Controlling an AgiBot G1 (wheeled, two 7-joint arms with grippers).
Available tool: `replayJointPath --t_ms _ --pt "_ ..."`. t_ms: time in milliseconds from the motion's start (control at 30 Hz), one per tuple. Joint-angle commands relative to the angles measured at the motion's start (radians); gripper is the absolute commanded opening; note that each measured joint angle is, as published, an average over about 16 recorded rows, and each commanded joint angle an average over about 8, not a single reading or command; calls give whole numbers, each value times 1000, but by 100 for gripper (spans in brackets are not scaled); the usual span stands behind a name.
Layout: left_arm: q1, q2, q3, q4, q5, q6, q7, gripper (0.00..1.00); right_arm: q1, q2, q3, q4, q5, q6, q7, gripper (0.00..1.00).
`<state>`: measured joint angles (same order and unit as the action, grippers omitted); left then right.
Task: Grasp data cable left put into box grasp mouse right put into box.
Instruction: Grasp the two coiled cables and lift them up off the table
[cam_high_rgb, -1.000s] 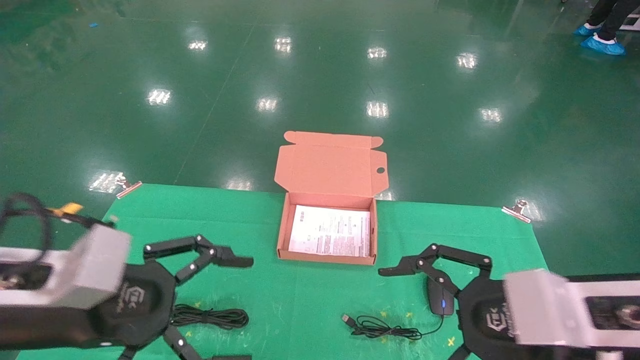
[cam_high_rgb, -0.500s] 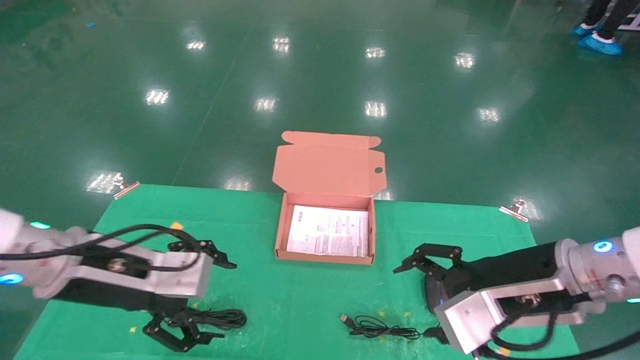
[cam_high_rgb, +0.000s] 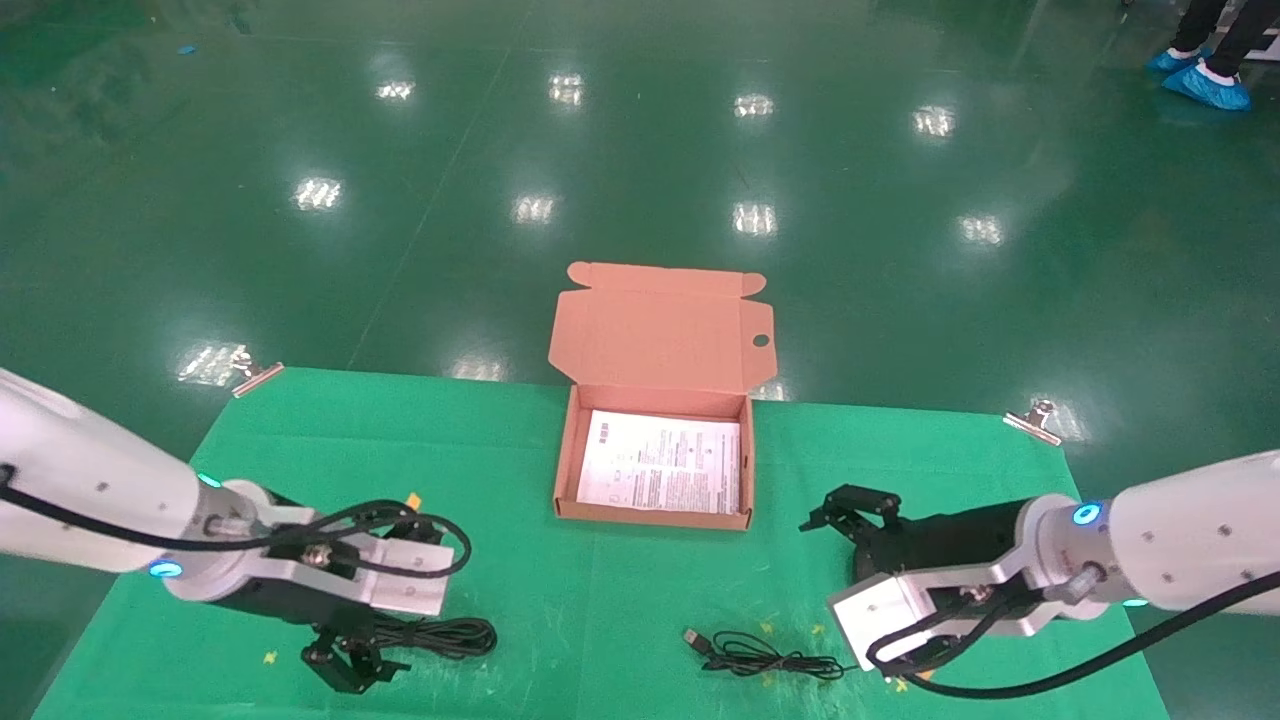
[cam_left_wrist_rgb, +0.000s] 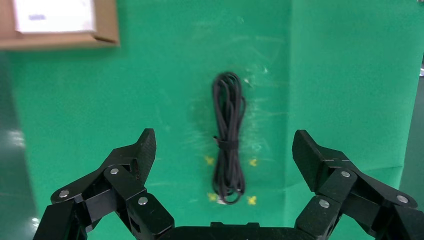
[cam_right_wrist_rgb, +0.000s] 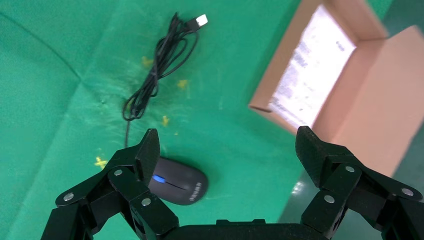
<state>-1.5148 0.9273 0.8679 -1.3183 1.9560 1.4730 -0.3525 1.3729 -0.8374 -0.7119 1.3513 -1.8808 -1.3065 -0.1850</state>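
The coiled black data cable (cam_high_rgb: 440, 635) lies on the green mat near my left; in the left wrist view it (cam_left_wrist_rgb: 229, 150) lies lengthwise between my spread fingers. My left gripper (cam_high_rgb: 385, 625) (cam_left_wrist_rgb: 224, 140) is open above it, not touching. The black mouse (cam_right_wrist_rgb: 177, 181), blue wheel lit, lies by one finger of my open right gripper (cam_right_wrist_rgb: 227, 135) (cam_high_rgb: 858, 545); in the head view the mouse is hidden under that arm. Its cord (cam_high_rgb: 765, 658) trails to a USB plug (cam_high_rgb: 692, 636). The brown box (cam_high_rgb: 565, 470) stands open at mid-table, with a white sheet inside.
The box's flap lid (cam_high_rgb: 655, 335) with its round hole stands up behind it. The green mat (cam_high_rgb: 600, 600) covers the table, clipped at the far corners (cam_high_rgb: 1030, 420). Yellow marks dot the mat near the cable and cord. Beyond is glossy green floor.
Both arms have swung in and turned their wrists over. The left gripper has come down over the cable and the right gripper over the mouse. Nothing has been grasped.
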Motion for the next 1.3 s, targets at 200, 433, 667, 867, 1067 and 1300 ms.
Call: replayJointPath --t_ms 200,433,667,867,1067,1300 --pt "29 28 42 20 99 -34 -21 100 -60 -28 -26 -5 -84 65 43 100" --pt "59 53 57 106 126 -74 -14 100 -102 -54 -41 -18 -126 90 112 100" --pt "57 104 50 286 111 -126 20 100 -124 -89 -43 -62 -140 109 176 100" --pt "43 149 43 448 101 -168 62 100 -123 -126 -46 -133 -130 110 195 100" --pt "37 181 30 597 68 -198 116 100 -129 -153 -54 -197 -139 138 168 100" --pt "31 216 32 711 69 -244 190 100 -145 -171 -54 -265 -151 196 134 100"
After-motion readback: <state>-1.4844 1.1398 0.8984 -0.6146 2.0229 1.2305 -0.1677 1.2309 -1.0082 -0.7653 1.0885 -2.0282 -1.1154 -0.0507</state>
